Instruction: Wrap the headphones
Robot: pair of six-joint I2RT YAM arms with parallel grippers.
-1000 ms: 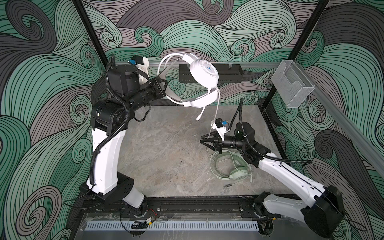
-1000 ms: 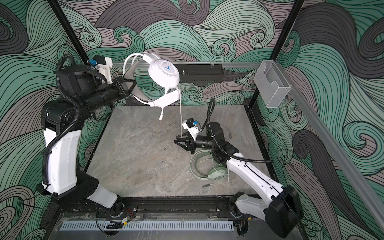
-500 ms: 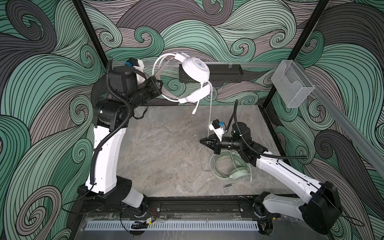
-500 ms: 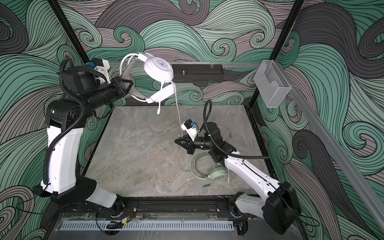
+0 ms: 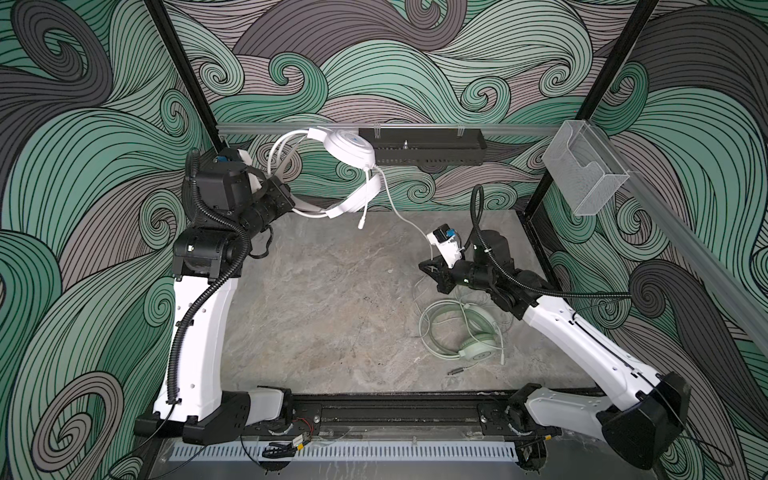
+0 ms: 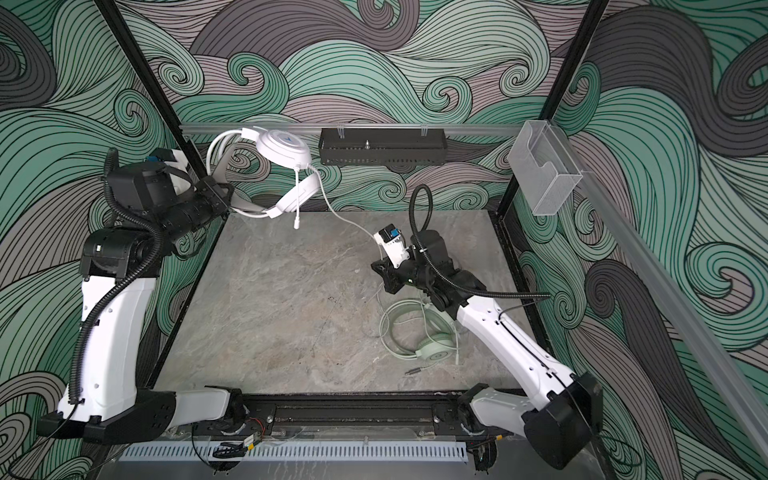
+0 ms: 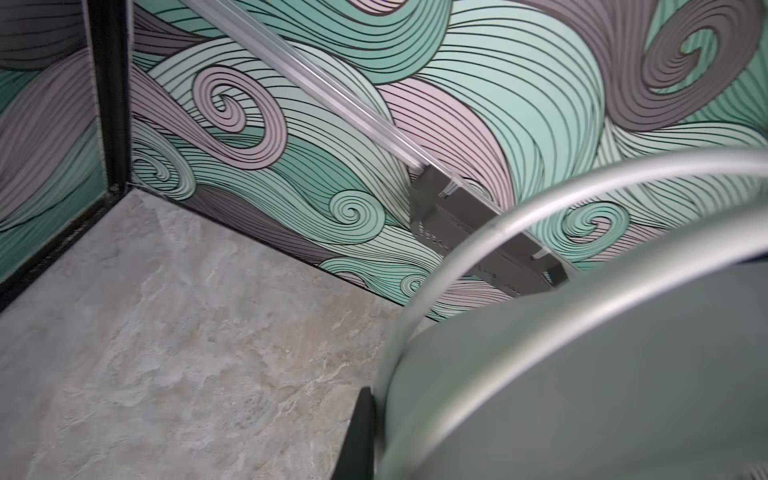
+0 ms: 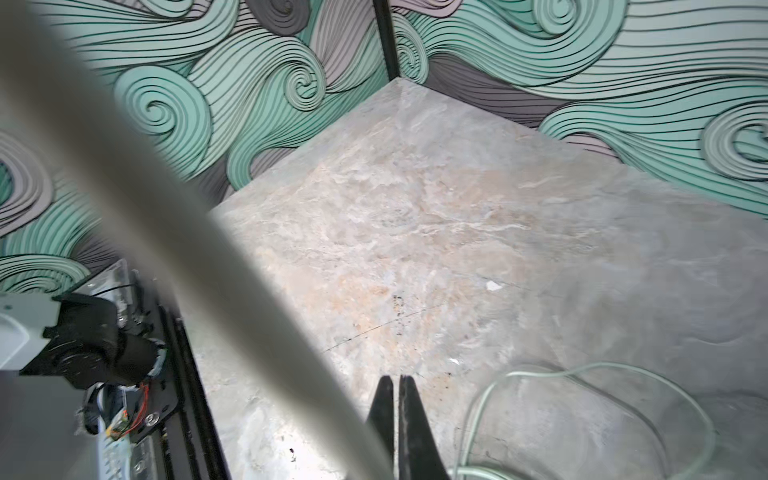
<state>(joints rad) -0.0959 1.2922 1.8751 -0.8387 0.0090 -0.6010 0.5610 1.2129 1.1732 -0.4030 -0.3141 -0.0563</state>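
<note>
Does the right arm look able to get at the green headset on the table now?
Probably yes: the green headset lies close to the right gripper, with nothing blocking the way; its shut jaws must open first.

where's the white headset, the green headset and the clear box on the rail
white headset (image 5: 349, 146): in a top view, on its upper earcup.
green headset (image 5: 478, 349): in a top view, on its round earcup.
clear box (image 5: 582, 172): in a top view, on the middle of its body.

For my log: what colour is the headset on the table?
Headset: pale mint green, clearest in a top view.
</note>
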